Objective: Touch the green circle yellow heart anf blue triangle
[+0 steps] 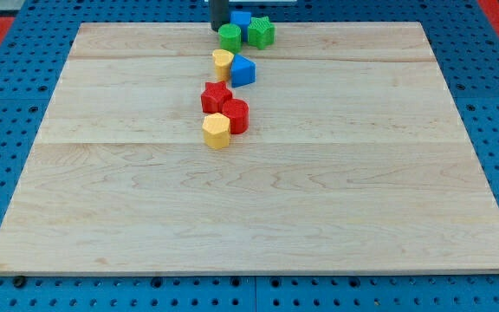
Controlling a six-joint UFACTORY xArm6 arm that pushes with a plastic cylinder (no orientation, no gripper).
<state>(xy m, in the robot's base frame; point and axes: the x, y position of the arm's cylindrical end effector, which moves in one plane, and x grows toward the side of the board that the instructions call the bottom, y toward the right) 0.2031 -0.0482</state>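
My tip (219, 29) is at the view's top, just left of the green circle (230, 37) and touching or nearly touching it. The yellow heart (223, 62) lies just below the green circle. The blue triangle (243, 70) sits right beside the heart on its right. All three lie near the top middle of the wooden board (249, 208).
A blue cube (241, 21) and a green star (262, 32) lie right of my tip at the top edge. Lower down, a red star (216, 97), a red cylinder (236, 116) and a yellow hexagon (217, 132) cluster together. Blue pegboard surrounds the board.
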